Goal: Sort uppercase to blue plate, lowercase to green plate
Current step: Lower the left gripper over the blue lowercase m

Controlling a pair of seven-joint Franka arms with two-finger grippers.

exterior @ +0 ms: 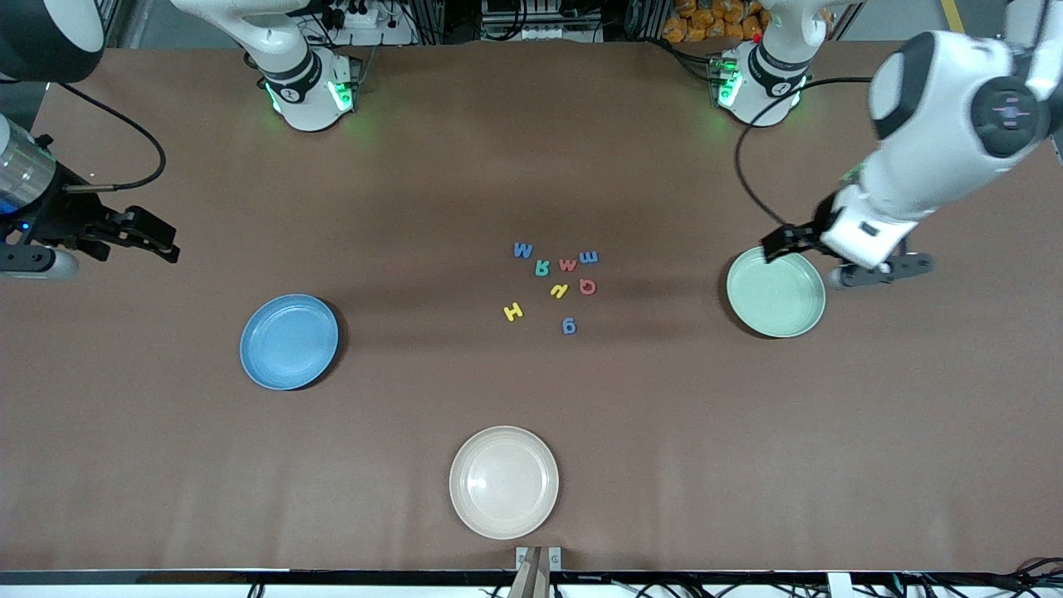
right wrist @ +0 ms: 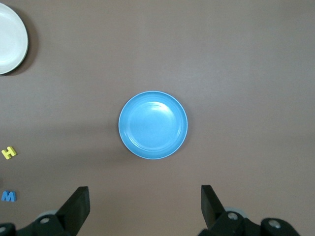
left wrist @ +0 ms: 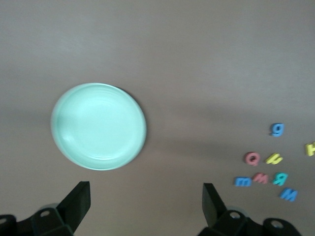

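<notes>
A wide brown worktop (exterior: 531,166) with a matte, cloth-like surface carries everything. Two white robot arms rise from bases along its robot-side edge.

Three round, shallow, smooth plates lie well apart. The blue plate (exterior: 289,341) sits toward the right arm's end of the worktop. The green plate (exterior: 776,292), pale mint with a raised rim, sits toward the left arm's end. A cream-white plate (exterior: 504,482) lies near the middle of the camera-side edge. All three are bare.

The left pincer (exterior: 830,259) hangs over the robot-side rim of the green plate, its jaws spread wide and holding nothing. The right pincer (exterior: 137,241) hovers above the right arm's end of the worktop, beside the blue plate and toward the robots' edge from it, also wide and unladen.

Eight small, flat foam letters cluster near the centre of the worktop, between the blue and green plates. The uppercase ones are a blue M (exterior: 522,250), green R (exterior: 542,267), red Q (exterior: 588,286) and yellow H (exterior: 513,312). The lowercase ones are a blue m (exterior: 588,257), red m (exterior: 567,264), yellow h (exterior: 557,291) and blue g (exterior: 569,325).

The cluster lies closer to the green plate, so the left pincer looks nearer to the letters. None is sorted yet.
</notes>
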